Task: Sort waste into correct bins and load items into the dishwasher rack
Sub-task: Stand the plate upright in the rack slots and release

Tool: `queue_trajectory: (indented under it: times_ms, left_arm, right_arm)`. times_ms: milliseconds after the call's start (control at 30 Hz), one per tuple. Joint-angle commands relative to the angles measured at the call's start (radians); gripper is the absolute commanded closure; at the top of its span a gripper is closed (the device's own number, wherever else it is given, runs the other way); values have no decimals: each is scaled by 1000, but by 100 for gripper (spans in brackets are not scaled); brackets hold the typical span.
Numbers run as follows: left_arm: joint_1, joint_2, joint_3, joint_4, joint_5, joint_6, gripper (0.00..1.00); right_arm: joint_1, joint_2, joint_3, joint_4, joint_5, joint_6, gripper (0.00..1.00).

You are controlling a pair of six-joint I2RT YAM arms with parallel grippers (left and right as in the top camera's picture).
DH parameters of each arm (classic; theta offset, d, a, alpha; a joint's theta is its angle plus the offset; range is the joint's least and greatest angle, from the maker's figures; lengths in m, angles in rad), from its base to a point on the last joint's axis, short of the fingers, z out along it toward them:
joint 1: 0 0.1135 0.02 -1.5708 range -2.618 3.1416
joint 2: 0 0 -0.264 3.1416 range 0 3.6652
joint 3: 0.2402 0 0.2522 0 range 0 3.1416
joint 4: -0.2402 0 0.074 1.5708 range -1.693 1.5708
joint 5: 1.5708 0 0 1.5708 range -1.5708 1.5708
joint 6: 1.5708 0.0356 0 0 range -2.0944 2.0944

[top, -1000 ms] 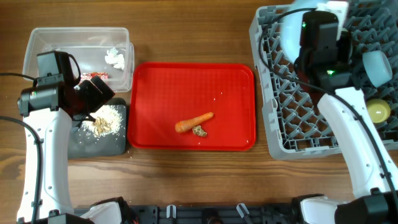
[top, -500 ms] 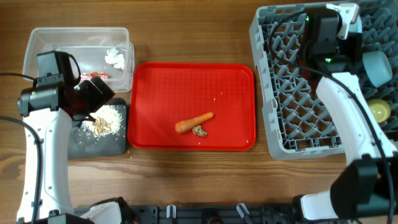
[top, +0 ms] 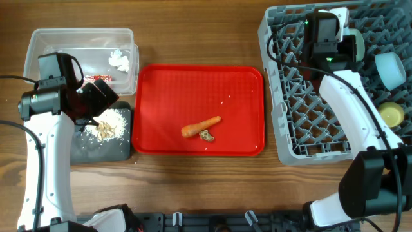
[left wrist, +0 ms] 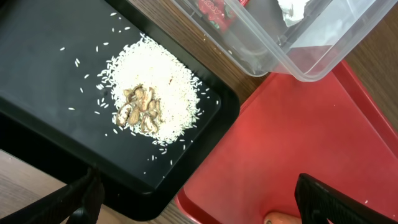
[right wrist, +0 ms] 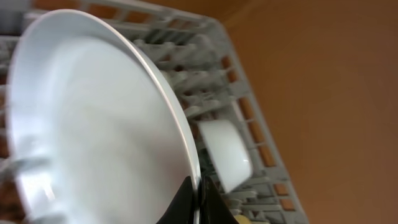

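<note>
My right gripper (top: 341, 42) is shut on the rim of the wide pale dish (top: 356, 45), which stands on edge over the back of the grey dishwasher rack (top: 283, 129). In the right wrist view the fingers (right wrist: 198, 186) pinch the dish (right wrist: 93, 124). A pale bowl (top: 389, 69) and the yellow cup (top: 391, 115) sit in the rack. My left gripper (top: 96, 103) is open and empty above the black tray (top: 103, 147), which holds rice (left wrist: 155, 87) and brown scraps (left wrist: 138, 109). The carrot (top: 201, 126) and a brown scrap (top: 206, 135) lie on the red tray (top: 199, 84).
The clear tub (top: 38, 45) at the back left holds the white tissue (top: 119, 60) and the red wrapper (top: 98, 78). The red tray lies between the black tray and the rack. The white spoon is out of view.
My right arm has swung the dish from face-up at the rack's back left onto its edge, further right over the back of the rack. The left arm has not moved.
</note>
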Motion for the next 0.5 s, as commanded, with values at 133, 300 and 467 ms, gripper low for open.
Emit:
queue_trajectory:
  times_ms: [133,300,467]
  left_arm:
    - [2,-14,6,3,5,-10,0]
    - [2,-14,6,3,5,-10,0]
    - [2,-14,6,3,5,-10,0]
  right_arm:
    - [56,9,10,-70,-312,-9,94]
    - [85,9,10,-158,-362,-9,77]
    - [96,-9,10,-219,-427,0,71]
